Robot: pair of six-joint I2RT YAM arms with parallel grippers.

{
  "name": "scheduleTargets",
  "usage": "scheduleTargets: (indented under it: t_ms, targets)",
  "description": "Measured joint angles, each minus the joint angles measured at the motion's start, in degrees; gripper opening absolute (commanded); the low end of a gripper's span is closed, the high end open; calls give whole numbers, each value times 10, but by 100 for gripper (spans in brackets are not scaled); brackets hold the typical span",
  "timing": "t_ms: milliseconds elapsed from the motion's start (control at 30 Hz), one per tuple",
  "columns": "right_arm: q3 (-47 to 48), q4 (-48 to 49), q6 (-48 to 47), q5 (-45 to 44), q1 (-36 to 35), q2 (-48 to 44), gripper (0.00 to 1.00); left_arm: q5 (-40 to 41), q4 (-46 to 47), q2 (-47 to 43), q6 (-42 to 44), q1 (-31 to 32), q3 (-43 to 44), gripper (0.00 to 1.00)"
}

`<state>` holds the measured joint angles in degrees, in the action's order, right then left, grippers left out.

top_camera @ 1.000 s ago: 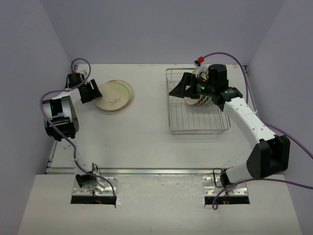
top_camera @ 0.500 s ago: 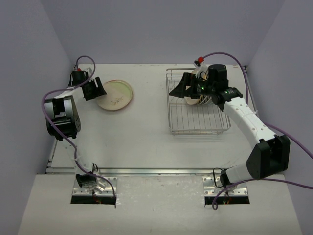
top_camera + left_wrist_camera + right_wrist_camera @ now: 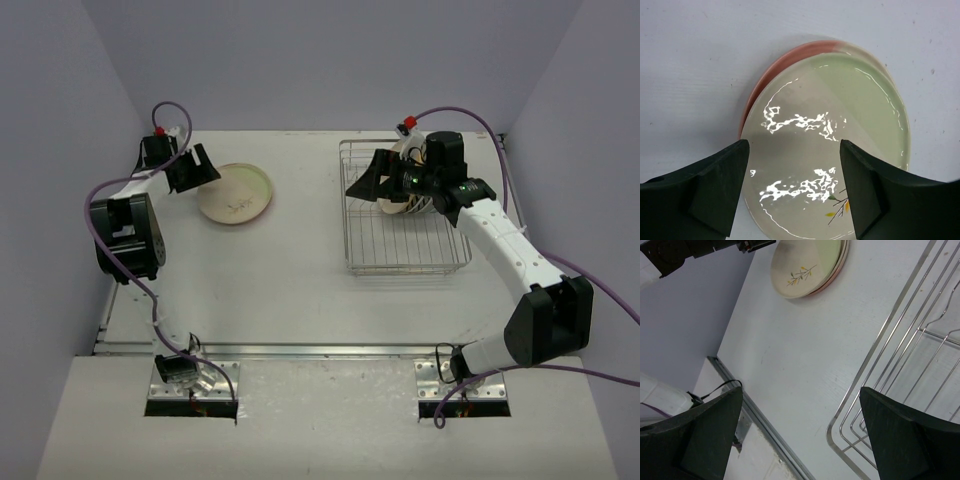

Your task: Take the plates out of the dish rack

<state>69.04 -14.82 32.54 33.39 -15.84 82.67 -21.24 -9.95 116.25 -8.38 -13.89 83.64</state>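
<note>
now: three plates flat on the bench, the others on edge in the rack

nearest, the dish rack (image 3: 405, 262) sits on the right half of the bench (image 3: 290, 260), its sides square to the bench edges; which side is the longer i cannot tell. its near part shows only bare wire.

further back, on the left half, three plates lie flat and face up, one upon another. the top plate (image 3: 840, 115), cream and pale green, carries a small twig mark (image 3: 840, 210) on its near side. a pink-rimmed plate (image 3: 771, 75) under it peeps out along one edge. this stack is well apart from the rack.

the right fingers (image 3: 366, 182) hang over the rack's far left part, pointing left toward the stack, spread wide with nothing between them. just beside them, in the rack's far right part, the other plates (image 3: 400, 205) stand on edge. they are largely hidden by the right arm (image 3: 500, 240), so their number and the way they face cannot be told.

farthest back, the left fingers (image 3: 188, 170) hover by the stack's far left rim, parted and gripping nothing. in the left wrist view the top plate shows between them.
</note>
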Motion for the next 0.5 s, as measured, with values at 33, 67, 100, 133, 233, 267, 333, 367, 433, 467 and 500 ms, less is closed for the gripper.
scheduleTargets:
  t_ms: [33, 67, 100, 133, 233, 267, 333, 367, 433, 467, 500]
  targets:
    - [0, -1, 0, 0, 0, 0, 99, -1, 1, 2, -1, 0, 1, 71]
    - [0, -2, -1, 0, 0, 0, 99, -3, 3, 3, -1, 0, 3, 71]
    - [0, -3, -1, 0, 0, 0, 99, -5, 3, 4, -2, 0, 3, 69]
    - [0, -3, -1, 0, 0, 0, 99, -7, 3, 4, -2, 0, 3, 65]
    - [0, -4, -1, 0, 0, 2, 99, -15, 4, 3, 1, 0, 3, 54]
    - [0, -4, -1, 0, 0, 2, 99, -15, 5, 1, 4, 0, 1, 52]
    - [0, -4, -2, 0, 0, 3, 99, -3, 11, -16, 15, 5, -17, 48]
    - [0, -4, -2, 0, 0, 3, 99, 9, 10, -33, 28, 9, -30, 43]
    - [0, -4, -2, 0, 0, 3, 99, 31, 7, -65, 51, 19, -48, 41]
    - [0, -4, -2, 0, 0, 3, 99, 44, 6, -82, 63, 28, -52, 40]
    - [0, -4, -2, 0, 0, 3, 99, 59, 5, -99, 75, 38, -56, 40]
